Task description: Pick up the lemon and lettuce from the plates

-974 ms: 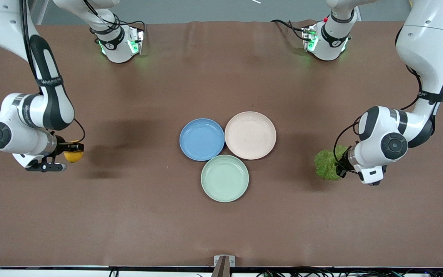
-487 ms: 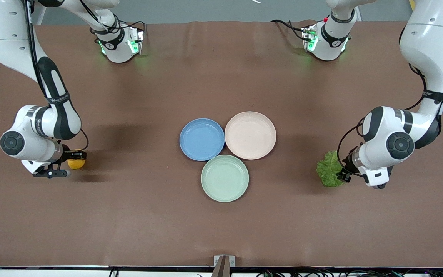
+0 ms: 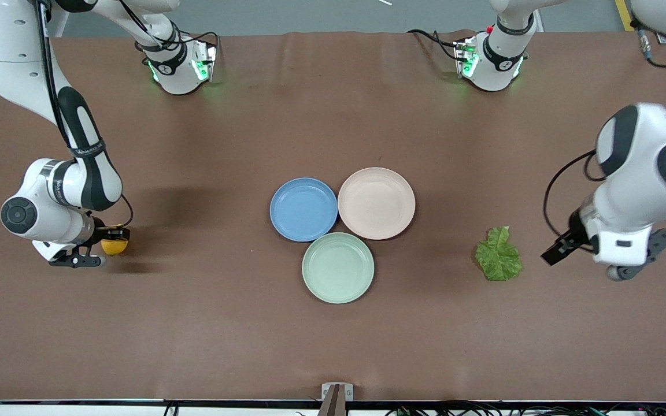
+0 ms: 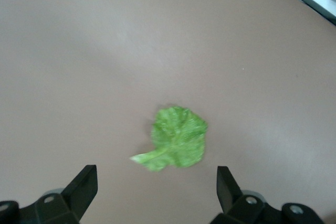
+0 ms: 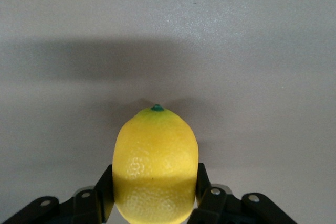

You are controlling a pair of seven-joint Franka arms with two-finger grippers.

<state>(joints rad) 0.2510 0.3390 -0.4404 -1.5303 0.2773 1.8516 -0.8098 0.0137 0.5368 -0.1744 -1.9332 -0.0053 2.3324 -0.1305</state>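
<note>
With the lettuce (image 3: 499,254) lying flat on the table toward the left arm's end and the left gripper (image 4: 156,190) spread wide above it, the right gripper (image 3: 97,247) clamped the lemon (image 3: 113,246) low over the table, where a gentle release seemed advisable to prevent rolling.

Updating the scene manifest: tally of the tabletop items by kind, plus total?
Plates: 3 (blue, beige-pink, mint-green)
Lemon: 1, in the right gripper
Lettuce: 1, on the table by the left gripper
Total: 5
</note>
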